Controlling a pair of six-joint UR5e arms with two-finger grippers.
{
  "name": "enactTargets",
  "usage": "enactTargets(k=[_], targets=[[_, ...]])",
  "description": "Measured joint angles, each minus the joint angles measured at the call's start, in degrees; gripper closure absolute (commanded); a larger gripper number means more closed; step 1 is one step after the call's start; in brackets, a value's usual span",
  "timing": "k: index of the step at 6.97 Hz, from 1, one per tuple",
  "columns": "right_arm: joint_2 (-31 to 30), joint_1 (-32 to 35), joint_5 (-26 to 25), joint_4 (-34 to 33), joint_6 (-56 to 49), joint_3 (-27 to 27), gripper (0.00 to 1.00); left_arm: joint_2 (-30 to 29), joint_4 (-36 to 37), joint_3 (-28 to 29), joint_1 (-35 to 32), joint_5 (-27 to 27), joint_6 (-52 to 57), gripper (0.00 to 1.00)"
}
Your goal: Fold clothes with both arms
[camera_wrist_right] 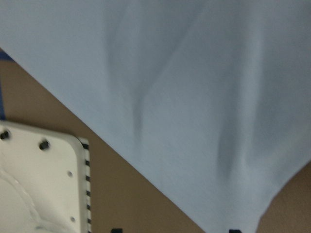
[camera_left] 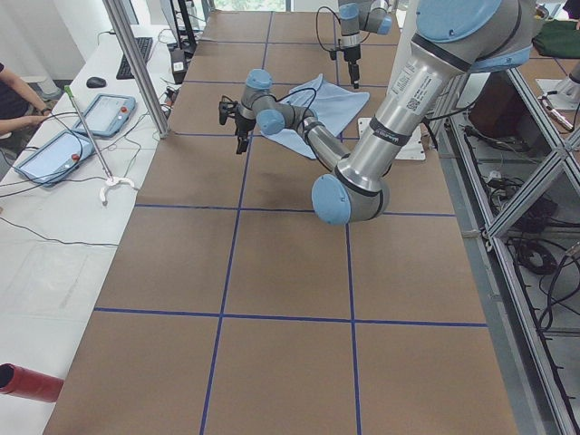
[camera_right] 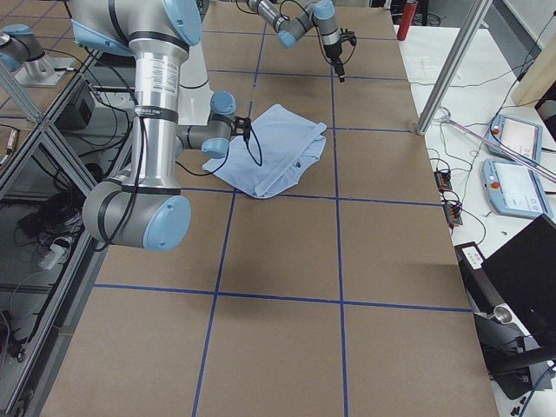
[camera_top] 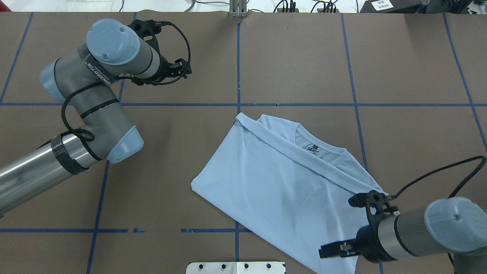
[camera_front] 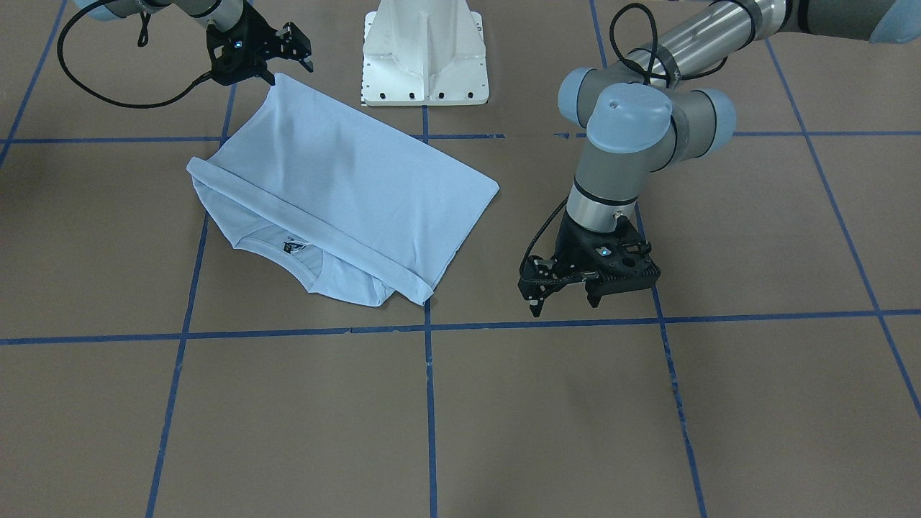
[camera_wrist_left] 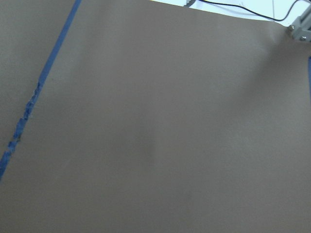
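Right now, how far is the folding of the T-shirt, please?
Done: one fold; the T-shirt lies doubled, its folded edge crossing beside the collar. In hand: nothing; the right pincer is open at the corner near the white base, the left pincer open over bare table. Left: the further folds, since collar and shoulders stick out.

You've got 2 teach pendants (camera_left: 111,113) on the white side bench (camera_left: 54,263), a keyboard (camera_left: 136,56) and mouse (camera_left: 96,82) beyond them, and a white pedestal base (camera_front: 424,54) on the brown, blue-taped table (camera_front: 547,417).
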Motion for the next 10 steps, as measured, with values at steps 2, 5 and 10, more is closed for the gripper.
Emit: enactTargets(k=[2, 5, 10], targets=[[3.1, 10.1, -0.1, 0.1, -0.2, 0.0, 0.0, 4.0, 0.2, -4.7, 6.5, -2.9, -14.1, 0.01], [7.0, 17.7, -0.1, 0.1, -0.8, -0.4, 0.0, 5.5, 3.0, -6.5, 18.2, 0.7, -37.9, 0.02], [7.5, 18.4, -0.1, 0.0, -0.8, -0.5, 0.0, 5.5, 4.8, -6.9, 23.5, 2.7, -46.7, 1.0]])
